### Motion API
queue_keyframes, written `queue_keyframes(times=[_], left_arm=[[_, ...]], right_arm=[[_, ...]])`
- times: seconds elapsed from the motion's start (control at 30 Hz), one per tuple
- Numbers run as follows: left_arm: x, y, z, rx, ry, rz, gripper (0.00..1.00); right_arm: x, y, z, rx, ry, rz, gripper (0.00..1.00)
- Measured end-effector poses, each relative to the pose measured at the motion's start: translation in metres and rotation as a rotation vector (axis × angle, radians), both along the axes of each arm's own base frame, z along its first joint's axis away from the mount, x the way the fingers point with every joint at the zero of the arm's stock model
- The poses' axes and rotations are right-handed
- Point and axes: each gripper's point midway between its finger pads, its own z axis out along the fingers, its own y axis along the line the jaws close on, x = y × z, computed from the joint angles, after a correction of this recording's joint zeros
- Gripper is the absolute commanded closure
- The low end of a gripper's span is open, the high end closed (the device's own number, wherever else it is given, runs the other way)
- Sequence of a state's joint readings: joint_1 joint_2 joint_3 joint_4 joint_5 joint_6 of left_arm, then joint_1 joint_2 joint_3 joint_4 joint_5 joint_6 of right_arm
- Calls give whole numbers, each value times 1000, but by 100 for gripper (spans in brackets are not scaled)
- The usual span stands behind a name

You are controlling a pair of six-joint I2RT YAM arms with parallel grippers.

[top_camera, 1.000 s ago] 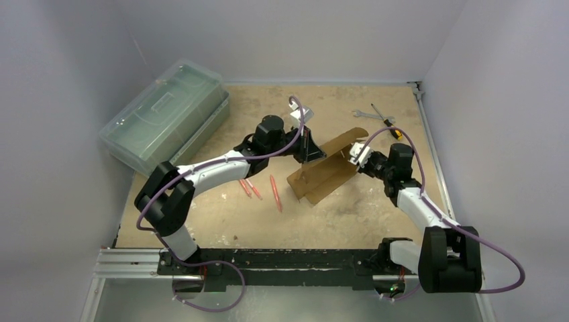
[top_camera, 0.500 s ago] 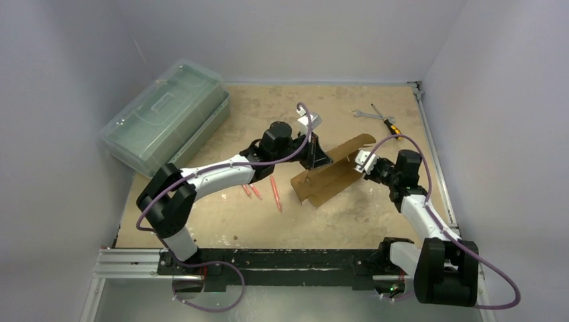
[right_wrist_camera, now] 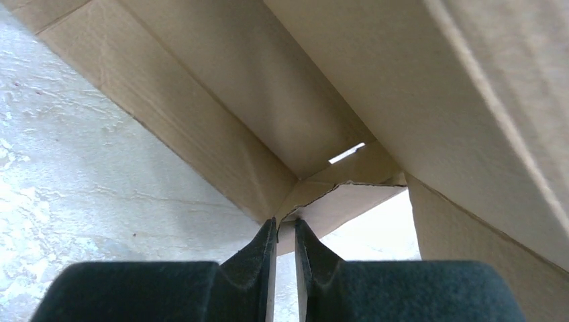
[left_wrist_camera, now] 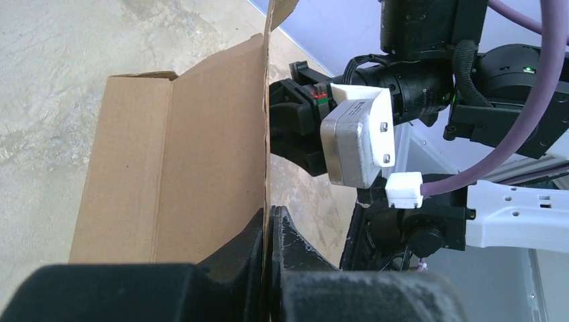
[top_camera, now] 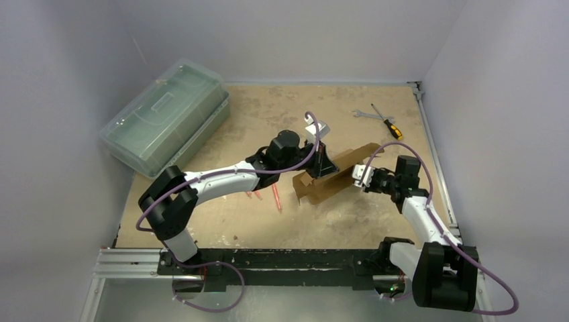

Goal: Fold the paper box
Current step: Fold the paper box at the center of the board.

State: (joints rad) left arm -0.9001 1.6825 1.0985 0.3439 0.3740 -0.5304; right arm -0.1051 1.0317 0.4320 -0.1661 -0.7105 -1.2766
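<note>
Top view: the paper box (top_camera: 335, 176) is seen half-raised on the table (top_camera: 268, 114), right of centre. Left wrist: the left gripper (left_wrist_camera: 270, 216) is clamped on its edge. Right wrist: the right gripper (right_wrist_camera: 285, 225) is held barely parted at a flap

paper box (top_camera: 329, 182): 1 | green case (top_camera: 164, 114): 1 | wrench (top_camera: 362, 115): 1 | screwdriver (top_camera: 387, 124): 1 | red sticks (top_camera: 275, 198): at least 2 | arms (top_camera: 221, 178): 2
</note>
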Motion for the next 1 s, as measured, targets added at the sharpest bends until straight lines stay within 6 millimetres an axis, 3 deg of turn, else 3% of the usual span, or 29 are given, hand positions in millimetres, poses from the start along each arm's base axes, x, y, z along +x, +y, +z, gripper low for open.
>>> queue_keyframes(times=[0.4,0.63,0.83,1.0], left_arm=[[-3,-3,0,2,-9,12,100],[-4,-3,-6,24,-13,22,100],[-6,-2,-13,56,-24,27,100],[-3,0,-15,66,-33,40,100]], right_arm=[[-19,3,-20,-3,106,27,78],[-21,3,-22,6,128,20,76],[-26,6,-12,30,163,31,73],[-31,4,14,58,182,56,68]])
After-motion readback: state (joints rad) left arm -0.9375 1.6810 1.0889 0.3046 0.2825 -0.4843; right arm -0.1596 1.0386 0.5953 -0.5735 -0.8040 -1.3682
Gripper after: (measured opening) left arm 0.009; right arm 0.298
